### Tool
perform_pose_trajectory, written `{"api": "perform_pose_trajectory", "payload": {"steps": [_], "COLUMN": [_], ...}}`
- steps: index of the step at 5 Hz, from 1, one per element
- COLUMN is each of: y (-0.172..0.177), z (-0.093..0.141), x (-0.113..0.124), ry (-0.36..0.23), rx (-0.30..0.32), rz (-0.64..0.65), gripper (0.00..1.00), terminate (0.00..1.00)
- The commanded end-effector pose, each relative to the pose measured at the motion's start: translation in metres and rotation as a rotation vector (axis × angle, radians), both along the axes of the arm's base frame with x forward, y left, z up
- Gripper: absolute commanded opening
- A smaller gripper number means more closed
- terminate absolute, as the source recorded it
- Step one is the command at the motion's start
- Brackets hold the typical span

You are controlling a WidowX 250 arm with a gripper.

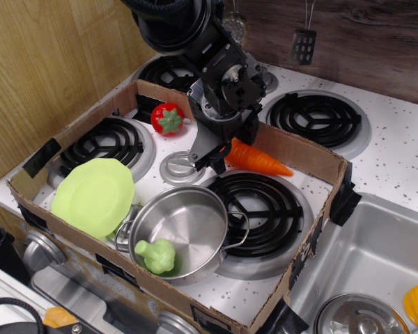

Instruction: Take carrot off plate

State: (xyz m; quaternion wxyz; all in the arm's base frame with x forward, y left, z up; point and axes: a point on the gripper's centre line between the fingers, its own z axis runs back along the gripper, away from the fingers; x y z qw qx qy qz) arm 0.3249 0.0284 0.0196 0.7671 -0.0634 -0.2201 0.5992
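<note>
The orange carrot lies on the stove top at the back edge of the front right burner, close to the cardboard wall, its tip pointing right. My gripper is open around its thick stem end, which the fingers hide. The lime-green plate lies at the front left of the box, well to the left of the carrot, with nothing on it.
A cardboard box wall runs round the stove top. A steel pot with a green broccoli stands in front. A red tomato lies at the back left. A sink is at the right.
</note>
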Motion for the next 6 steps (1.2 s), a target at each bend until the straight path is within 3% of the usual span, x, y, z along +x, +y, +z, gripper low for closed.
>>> {"api": "perform_pose_trajectory", "payload": {"steps": [1, 3, 4, 6], "y": [0.003, 0.002, -0.003, -0.003], "z": [0.040, 0.073, 0.071, 0.071], "x": [0.004, 0.004, 0.001, 0.001], "ry": [-0.028, 0.020, 0.014, 0.014], "rx": [0.054, 0.107, 0.164, 0.164], "rz": [-0.003, -0.038, -0.107, -0.107], "gripper": [1.00, 1.00, 1.00, 1.00], "terminate": [0.00, 0.00, 0.00, 0.00]}}
